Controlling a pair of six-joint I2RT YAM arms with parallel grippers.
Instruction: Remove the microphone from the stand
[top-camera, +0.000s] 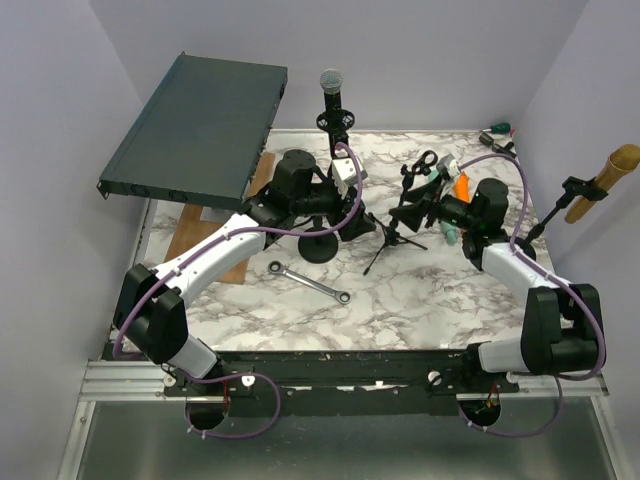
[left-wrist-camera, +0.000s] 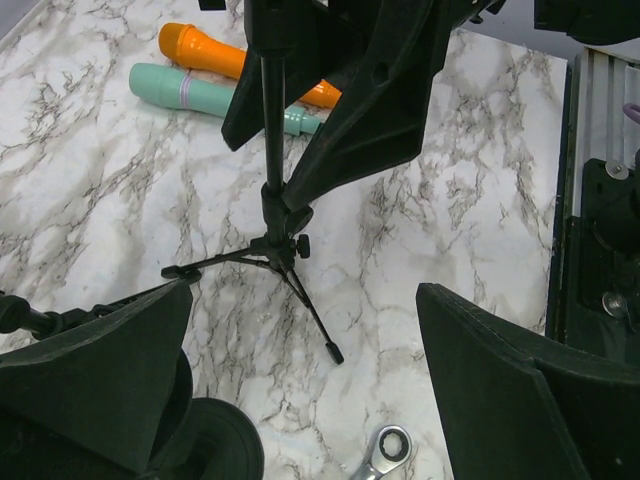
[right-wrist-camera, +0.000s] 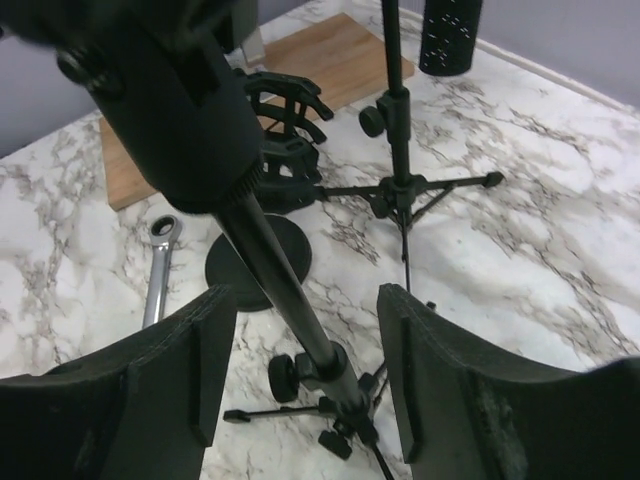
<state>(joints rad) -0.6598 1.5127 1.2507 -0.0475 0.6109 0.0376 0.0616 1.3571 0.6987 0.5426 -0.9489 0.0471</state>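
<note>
Left gripper (left-wrist-camera: 305, 288) nearest its lens, fingers spread wide, holding nothing; it is well above the table, facing the tripod stand. Microphone (top-camera: 332, 82), black with mesh head, sits upright in its clip atop a stand, far centre, above both grippers; the left arm hides the lower pole, so cannot tell which base carries it. Right gripper (right-wrist-camera: 305, 295) parted too, fingers either side of the tripod stand (right-wrist-camera: 345, 395) pole, not clamped.

Risks: neither gripper is at microphone height. Pulling the microphone with its stand unbraced would likely tip the stand. 2 arms crowd the centre, so a lift could knock a pole or each other.

Around, left to right: black rack unit (top-camera: 195, 125) propped far left, wooden board (top-camera: 185, 240), wrench (top-camera: 310, 282) near centre, orange microphone (left-wrist-camera: 200, 45) and teal microphone (left-wrist-camera: 190, 90) lying loose right, gold microphone (top-camera: 612, 165) on a stand beyond the right edge. Poles and stand legs crowd the way up
</note>
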